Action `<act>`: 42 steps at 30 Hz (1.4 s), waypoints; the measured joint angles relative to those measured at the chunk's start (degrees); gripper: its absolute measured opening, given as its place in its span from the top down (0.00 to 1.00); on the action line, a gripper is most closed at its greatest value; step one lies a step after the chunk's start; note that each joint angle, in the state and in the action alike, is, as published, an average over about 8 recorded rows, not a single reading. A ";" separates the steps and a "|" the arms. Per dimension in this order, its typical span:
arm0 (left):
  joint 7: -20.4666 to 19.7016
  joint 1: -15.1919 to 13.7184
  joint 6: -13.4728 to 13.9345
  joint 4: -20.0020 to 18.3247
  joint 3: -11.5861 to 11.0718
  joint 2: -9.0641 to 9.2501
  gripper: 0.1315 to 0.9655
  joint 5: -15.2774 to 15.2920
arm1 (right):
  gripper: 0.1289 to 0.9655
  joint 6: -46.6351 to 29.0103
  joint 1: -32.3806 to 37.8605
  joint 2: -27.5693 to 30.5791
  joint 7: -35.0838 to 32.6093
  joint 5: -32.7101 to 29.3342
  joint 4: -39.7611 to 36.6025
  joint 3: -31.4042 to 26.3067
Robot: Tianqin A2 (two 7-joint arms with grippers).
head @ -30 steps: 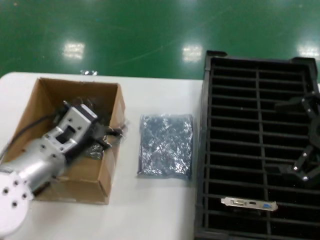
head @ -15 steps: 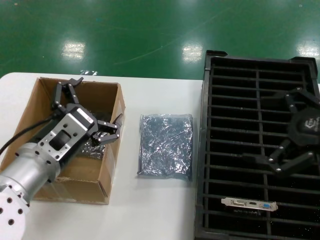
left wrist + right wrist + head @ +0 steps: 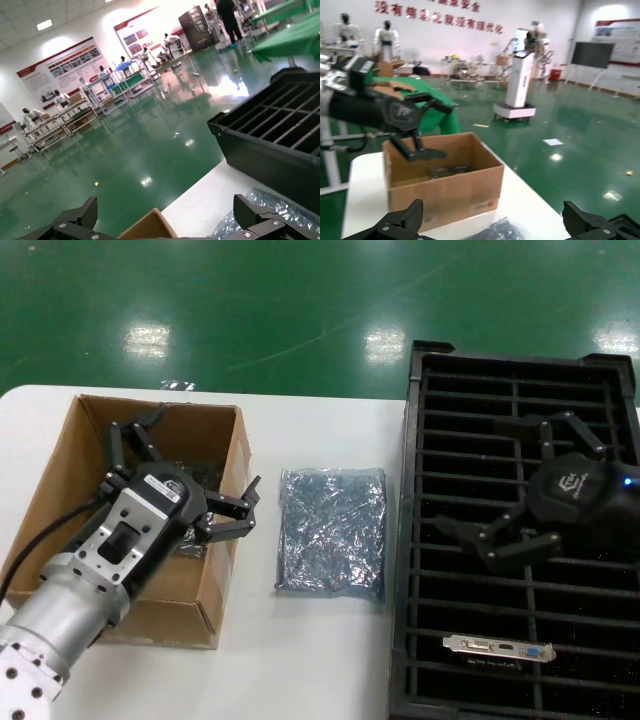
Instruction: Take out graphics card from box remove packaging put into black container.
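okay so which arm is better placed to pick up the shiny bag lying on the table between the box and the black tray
Probably the left. The left claw hangs open over the box edge right beside the bag. The right claw, also open, hovers over the black tray, slightly farther away.
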 joint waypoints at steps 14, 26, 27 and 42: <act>3.24 3.95 -8.01 1.87 2.03 -1.25 0.00 -12.30 | 0.00 13.04 -10.80 -7.87 -2.36 -3.29 2.45 6.53; 5.99 7.36 -14.83 3.46 3.76 -2.32 0.00 -22.80 | 0.00 24.13 -20.05 -14.60 -4.37 -6.10 4.53 12.10; 6.22 7.64 -15.38 3.59 3.90 -2.41 0.00 -23.66 | 0.00 25.03 -20.81 -15.15 -4.53 -6.34 4.71 12.56; 9.68 11.85 -23.97 5.59 6.07 -3.75 0.00 -36.81 | 0.00 39.00 -32.36 -23.58 -7.05 -9.85 7.33 19.53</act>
